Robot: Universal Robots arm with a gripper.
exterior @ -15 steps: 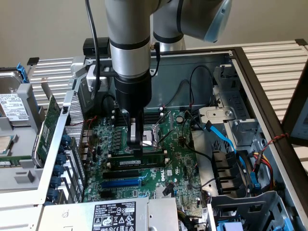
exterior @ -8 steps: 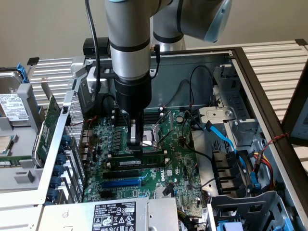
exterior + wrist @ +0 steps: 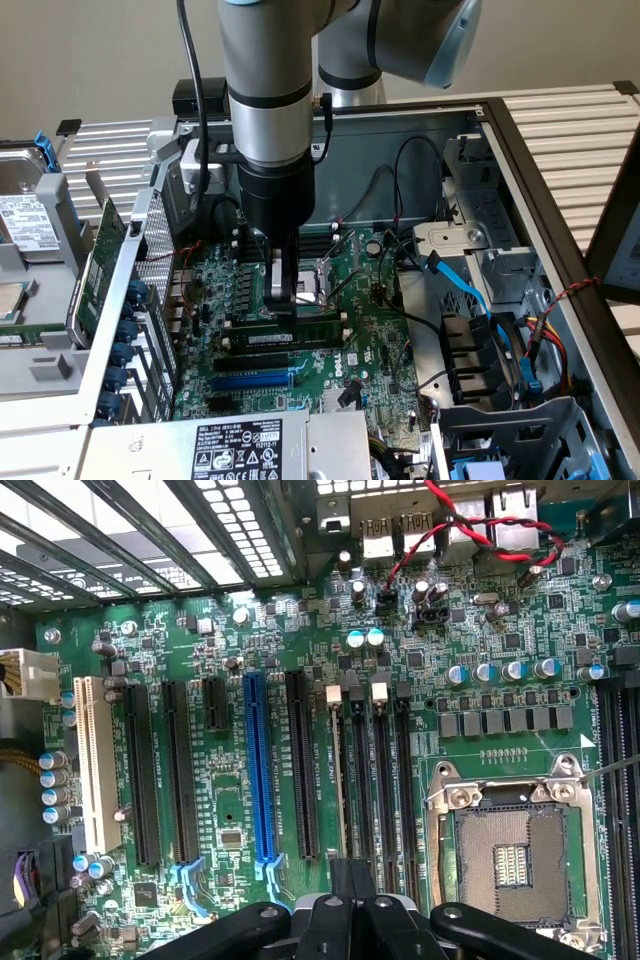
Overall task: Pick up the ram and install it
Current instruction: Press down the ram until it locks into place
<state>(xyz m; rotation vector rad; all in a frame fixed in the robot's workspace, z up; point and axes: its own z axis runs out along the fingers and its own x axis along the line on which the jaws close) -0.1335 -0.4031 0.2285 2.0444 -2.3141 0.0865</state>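
Inside the open computer case (image 3: 520, 150), the end effector (image 3: 283, 300) is squeezed shut and pressing straight down on the top edge of the ram (image 3: 300, 325), which lies long-ways in a black memory slot (image 3: 385, 780) beside the silver chip socket (image 3: 510, 855).

Open motherboard (image 3: 375, 330) beside the tool (image 3: 284, 305); the drive cage (image 3: 480, 270) and cables (image 3: 470, 300) crowd the exterior view's right.
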